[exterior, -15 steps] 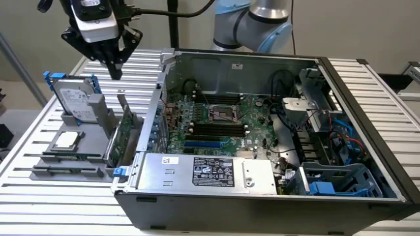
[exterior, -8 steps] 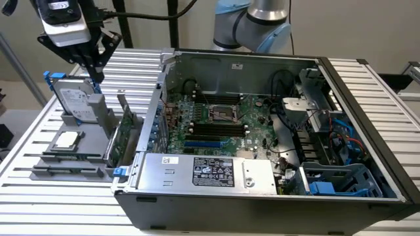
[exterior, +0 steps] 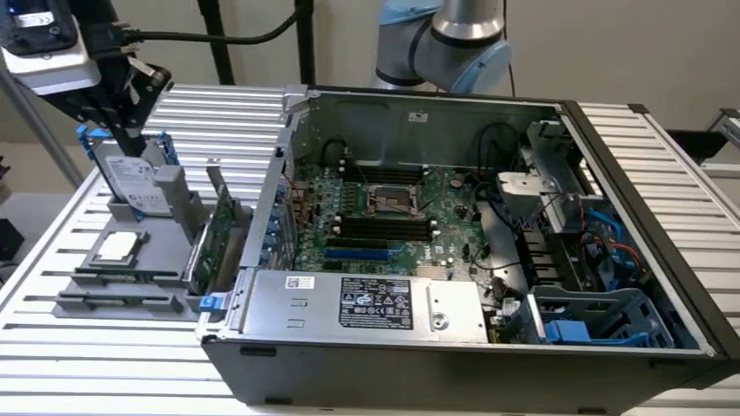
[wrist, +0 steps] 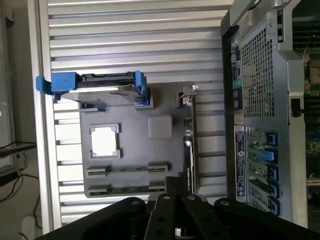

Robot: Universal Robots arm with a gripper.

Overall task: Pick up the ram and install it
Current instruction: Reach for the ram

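The ram [wrist: 127, 169] is a thin green stick standing on edge in a slot of the grey parts holder [wrist: 127, 150], with a second like stick [wrist: 127, 189] beside it. In the exterior view the ram [exterior: 121, 278] sits at the holder's near end, on the exterior view's left. My gripper [exterior: 125, 139] hangs high over the holder, on the ram's side of the hard drive, well above the ram. Its black linkage [wrist: 175, 200] shows in the wrist view. The motherboard's black memory slots [exterior: 376, 230] lie inside the open computer case [exterior: 647, 286].
On the holder also stand a silver hard drive with blue rails [exterior: 133, 178], a green expansion card with a bracket [exterior: 220, 230] and a square processor [exterior: 120, 247]. The case wall [exterior: 272, 199] rises right beside the holder. All rest on a ribbed metal table [exterior: 104, 364].
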